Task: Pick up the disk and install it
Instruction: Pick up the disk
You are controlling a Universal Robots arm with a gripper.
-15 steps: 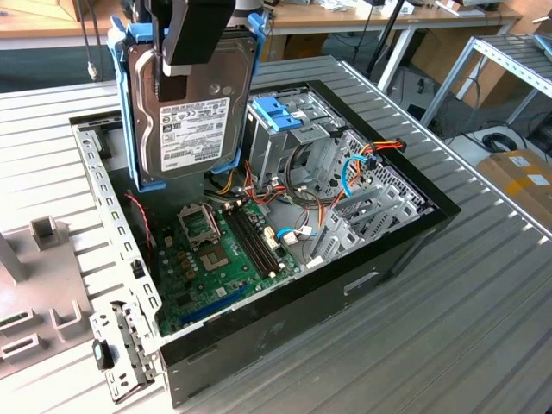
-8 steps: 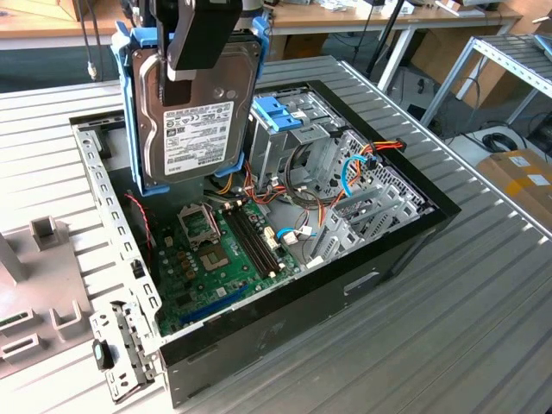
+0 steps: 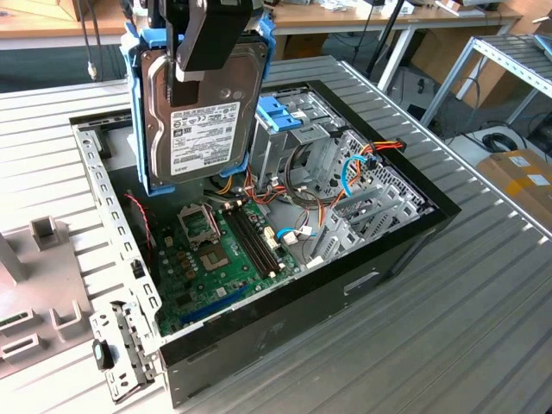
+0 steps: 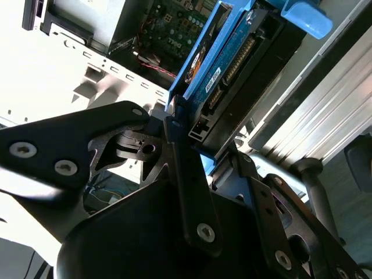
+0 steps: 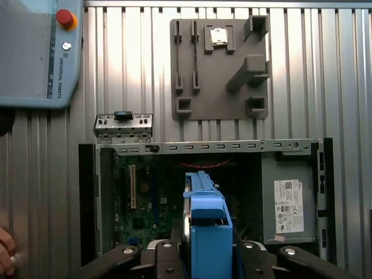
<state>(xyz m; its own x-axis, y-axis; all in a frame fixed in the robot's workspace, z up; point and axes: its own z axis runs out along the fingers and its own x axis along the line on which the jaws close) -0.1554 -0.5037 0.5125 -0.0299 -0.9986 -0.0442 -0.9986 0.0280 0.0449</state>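
Note:
The disk (image 3: pixel 203 121) hangs upright above the open computer case (image 3: pixel 388 259), with its white barcode label facing the exterior camera and blue rails along its edges. My gripper (image 3: pixel 214 47) grips it from above, shut on its flat faces. In the second wrist view the black fingers (image 4: pixel 177 145) clamp the disk (image 4: pixel 232 64) near its connector end. The first wrist view looks down the blue rail of the disk (image 5: pixel 206 226) onto the motherboard (image 5: pixel 145 197) below.
Inside the case are a metal drive cage with a blue handle (image 3: pixel 280 112), loose cables (image 3: pixel 345 172) and a grey power-supply box (image 5: pixel 289 200). A grey fixture plate (image 5: pixel 218 64) and a teach pendant (image 5: pixel 35 52) lie on the slatted table. A hand (image 5: pixel 4 256) shows at an edge.

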